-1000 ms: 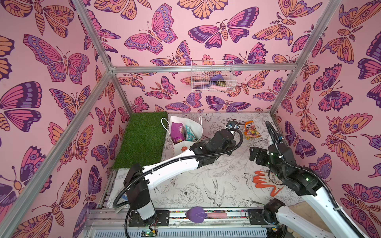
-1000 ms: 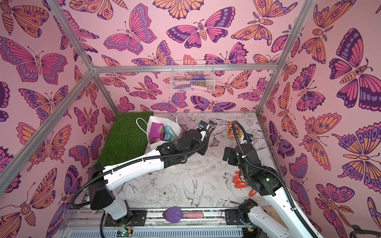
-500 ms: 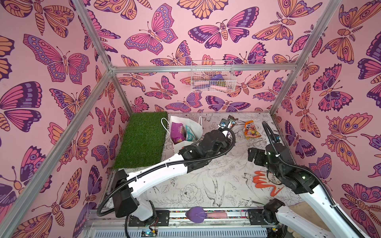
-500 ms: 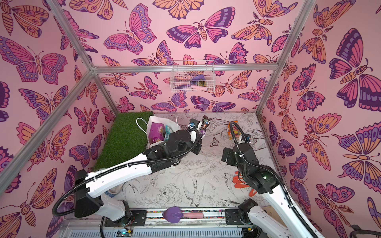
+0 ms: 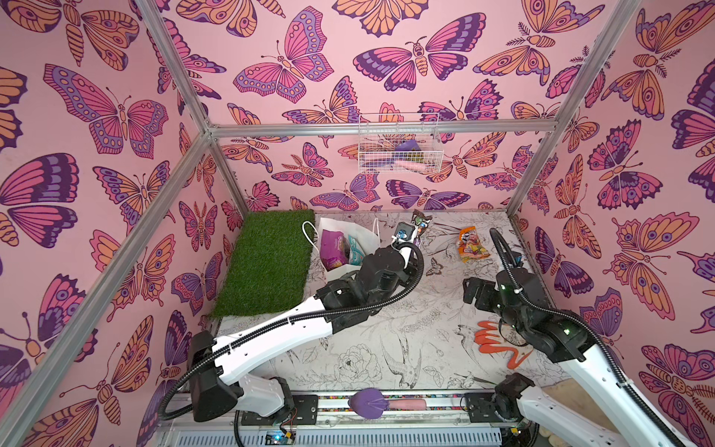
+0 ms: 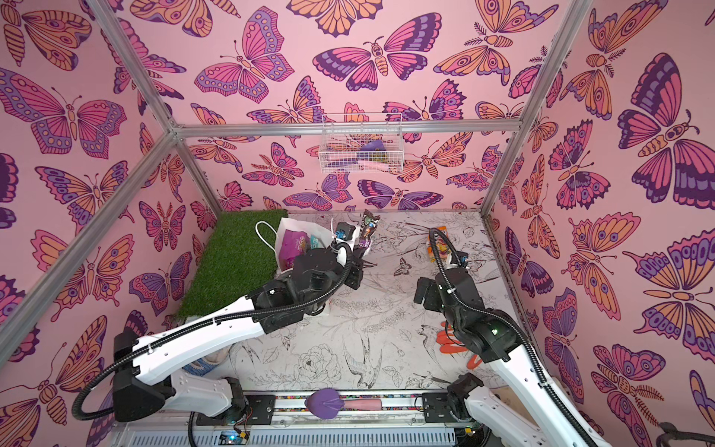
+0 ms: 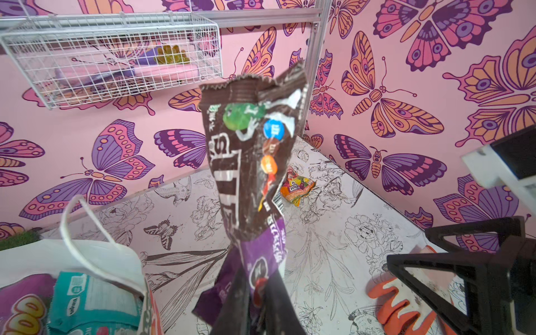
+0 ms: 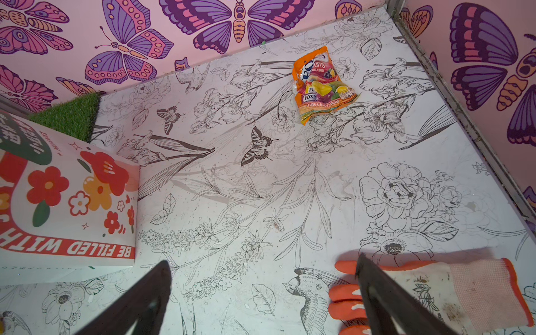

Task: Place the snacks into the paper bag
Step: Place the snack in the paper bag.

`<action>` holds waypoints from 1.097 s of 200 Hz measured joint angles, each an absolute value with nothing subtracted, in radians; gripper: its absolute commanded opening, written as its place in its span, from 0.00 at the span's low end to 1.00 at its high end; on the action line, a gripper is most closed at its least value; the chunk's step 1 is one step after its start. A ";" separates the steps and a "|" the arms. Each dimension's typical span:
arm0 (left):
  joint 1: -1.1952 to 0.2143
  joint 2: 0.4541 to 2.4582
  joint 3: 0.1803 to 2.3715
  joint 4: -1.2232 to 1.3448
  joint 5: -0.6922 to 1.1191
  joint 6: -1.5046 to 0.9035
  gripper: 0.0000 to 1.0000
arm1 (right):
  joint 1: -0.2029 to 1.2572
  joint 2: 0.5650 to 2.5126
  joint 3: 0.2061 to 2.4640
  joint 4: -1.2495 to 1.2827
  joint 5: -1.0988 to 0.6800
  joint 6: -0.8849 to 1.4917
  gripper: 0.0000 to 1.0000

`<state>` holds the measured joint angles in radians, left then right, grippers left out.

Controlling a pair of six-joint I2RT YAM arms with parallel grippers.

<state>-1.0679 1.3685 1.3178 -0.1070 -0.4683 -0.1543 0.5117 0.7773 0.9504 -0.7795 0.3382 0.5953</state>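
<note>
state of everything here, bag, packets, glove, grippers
tall white paper bag: upright, open on top
purple plastic packet: inside the bag
teal plastic packet: inside the bag
brown glossy sweets packet: held upright, lifted
orange plastic sweets packet: lying flat, untouched
left gripper: shut on the brown packet
right gripper: open, empty
orange-fingered work glove: lying flat

Inside the paper bag (image 5: 363,233), the purple packet (image 5: 332,249) and the teal packet (image 5: 354,252) are partly hidden by its near wall.
</note>
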 measured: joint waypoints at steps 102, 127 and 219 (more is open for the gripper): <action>-1.056 1.249 1.225 -0.074 -0.559 -0.131 0.12 | 0.512 0.801 0.946 -0.767 0.315 0.603 0.99; -1.037 1.222 1.214 -0.074 -0.568 -0.132 0.12 | 0.512 0.804 0.945 -0.767 0.313 0.605 0.99; -0.945 1.188 1.173 -0.095 -0.546 -0.183 0.12 | 0.512 0.820 0.941 -0.760 0.298 0.606 0.99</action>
<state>-0.9455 1.1877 1.1728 -0.0952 -0.5461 -0.1825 0.5117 0.8196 0.9413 -0.7605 0.2977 0.6060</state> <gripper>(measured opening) 0.121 0.993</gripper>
